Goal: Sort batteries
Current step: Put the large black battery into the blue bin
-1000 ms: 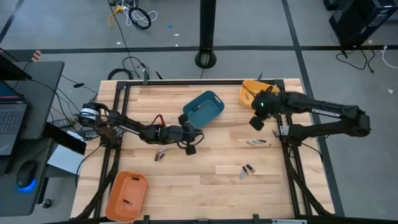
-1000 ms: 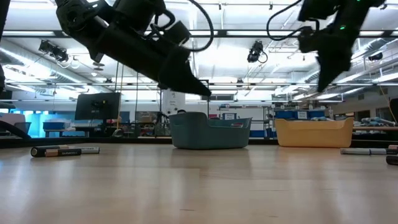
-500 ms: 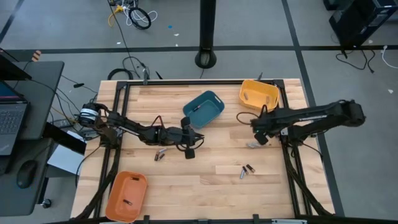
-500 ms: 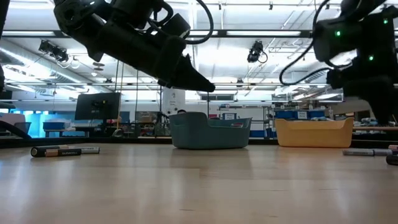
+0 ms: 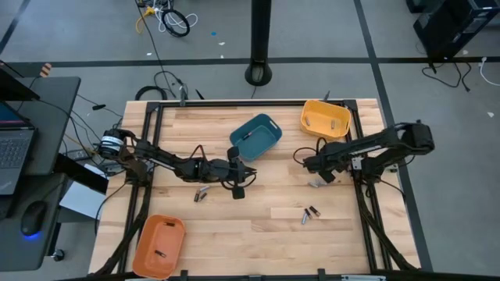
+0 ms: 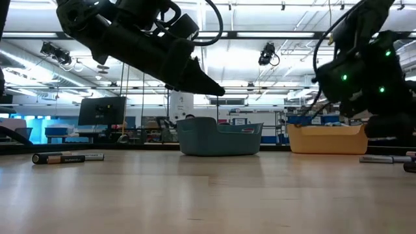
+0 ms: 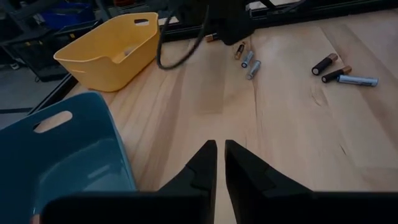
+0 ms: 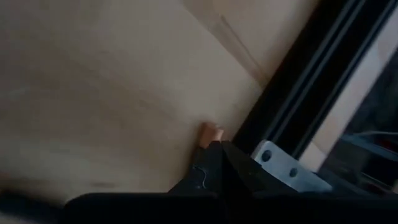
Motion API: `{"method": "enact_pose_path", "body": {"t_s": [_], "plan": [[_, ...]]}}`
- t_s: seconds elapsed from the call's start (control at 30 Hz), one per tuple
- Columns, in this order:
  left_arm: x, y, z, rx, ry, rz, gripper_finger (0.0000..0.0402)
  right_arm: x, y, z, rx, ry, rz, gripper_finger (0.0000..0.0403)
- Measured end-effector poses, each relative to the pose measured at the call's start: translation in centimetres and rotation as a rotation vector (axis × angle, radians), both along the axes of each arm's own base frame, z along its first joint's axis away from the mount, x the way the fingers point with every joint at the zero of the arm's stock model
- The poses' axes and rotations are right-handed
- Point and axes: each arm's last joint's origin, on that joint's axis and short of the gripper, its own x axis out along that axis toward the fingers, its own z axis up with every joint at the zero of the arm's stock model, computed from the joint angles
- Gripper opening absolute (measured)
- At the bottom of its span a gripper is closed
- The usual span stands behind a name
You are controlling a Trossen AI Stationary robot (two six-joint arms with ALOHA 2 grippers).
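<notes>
Left wrist view: batteries beyond teal bin

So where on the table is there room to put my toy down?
The bare wood along the near edge between the orange bin and the group of three batteries is free. The middle is crowded: left pincer, teal bin, and the right pincer by the yellow bin.

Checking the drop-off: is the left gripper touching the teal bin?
Apart. The low view shows the left gripper hanging in the air, clear space between its tips and the teal bin rim.
</notes>
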Motion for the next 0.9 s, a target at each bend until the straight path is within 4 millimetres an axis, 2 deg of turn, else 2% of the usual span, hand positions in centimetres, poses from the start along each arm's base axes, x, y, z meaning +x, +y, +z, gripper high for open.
{"method": "enact_pose_path", "body": {"t_s": [0.33, 0.5, 0.67, 0.9], "plan": [[0.0, 0.0, 0.0, 0.0, 0.0, 0.001, 0.0039, 0.3, -1.3, -2.9, 0.023, 0.221, -0.019, 0.0008], [0.0, 0.0, 0.0, 0.0, 0.001, 0.001, 0.0039, 0.7, -1.3, -3.3, 0.082, 0.176, -0.002, 0.0008], [0.0, 0.0, 0.0, 0.0, 0.001, 0.001, 0.0039, 1.5, -1.0, -2.0, 0.086, 0.042, 0.021, 0.0007], [0.0, 0.0, 0.0, 0.001, 0.002, 0.001, 0.0039, 2.8, -0.3, 2.1, 0.117, -0.142, 0.177, 0.0011]]}}
